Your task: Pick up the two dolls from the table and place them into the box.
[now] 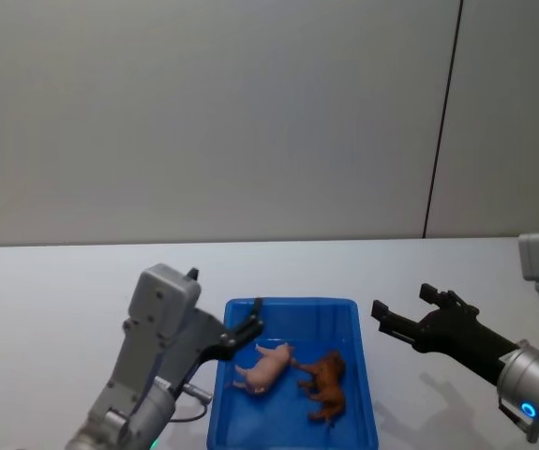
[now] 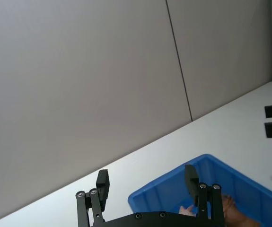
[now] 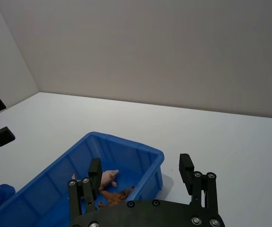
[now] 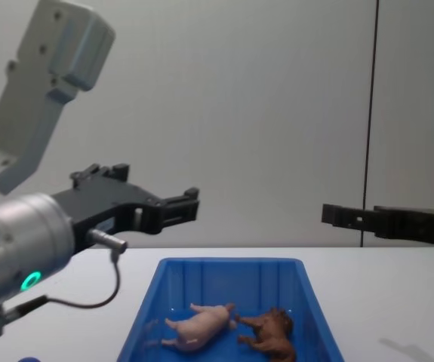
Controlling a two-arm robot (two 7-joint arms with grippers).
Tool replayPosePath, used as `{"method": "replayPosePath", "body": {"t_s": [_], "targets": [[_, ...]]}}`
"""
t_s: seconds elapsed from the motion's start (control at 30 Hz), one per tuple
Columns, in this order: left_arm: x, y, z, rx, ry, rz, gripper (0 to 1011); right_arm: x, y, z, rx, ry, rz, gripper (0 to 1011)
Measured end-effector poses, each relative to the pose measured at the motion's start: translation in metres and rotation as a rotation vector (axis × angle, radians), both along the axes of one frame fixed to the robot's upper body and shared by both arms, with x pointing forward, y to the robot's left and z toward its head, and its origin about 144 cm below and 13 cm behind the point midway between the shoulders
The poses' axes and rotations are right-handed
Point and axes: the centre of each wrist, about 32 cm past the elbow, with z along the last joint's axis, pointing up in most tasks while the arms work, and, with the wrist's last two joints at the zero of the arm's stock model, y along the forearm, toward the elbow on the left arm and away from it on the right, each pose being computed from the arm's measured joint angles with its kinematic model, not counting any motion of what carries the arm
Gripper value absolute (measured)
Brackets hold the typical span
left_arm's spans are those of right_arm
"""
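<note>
Resting on the floor of the blue box [image 1: 288, 303], the 2 dolls, a pink pig [image 1: 262, 368] and a brown animal [image 1: 325, 382], lie side by side. The left pincer [image 1: 250, 328] hovers above the box's left rim and the right pincer [image 1: 403, 302] above the bench [image 1: 63, 291]. Both are spread wide and empty. Placement appears complete.

Soft, even light, faint shadows on the white table [image 1: 53, 281]

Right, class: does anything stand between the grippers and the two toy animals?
Nothing visible does. The pale pink toy pig and shaggy reddish-brown toy animal lie uncovered in the open bright blue plastic bin; the left gripper and right gripper hover higher, fingers open.
</note>
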Motion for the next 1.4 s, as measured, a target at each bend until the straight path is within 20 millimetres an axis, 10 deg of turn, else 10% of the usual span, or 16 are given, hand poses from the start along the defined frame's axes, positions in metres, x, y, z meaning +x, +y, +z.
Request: {"method": "replayPosePath", "body": {"t_s": [0.73, 1.4], "targets": [[-0.053, 0.035, -0.036, -0.011, 0.183, 0.214, 1001, -0.004, -0.007, 0.000, -0.004, -0.006, -0.003, 1001], [-0.056, 0.049, -0.069, 0.002, 0.298, 0.245, 1001, -0.005, -0.008, 0.000, -0.005, -0.007, -0.004, 1001]]}}
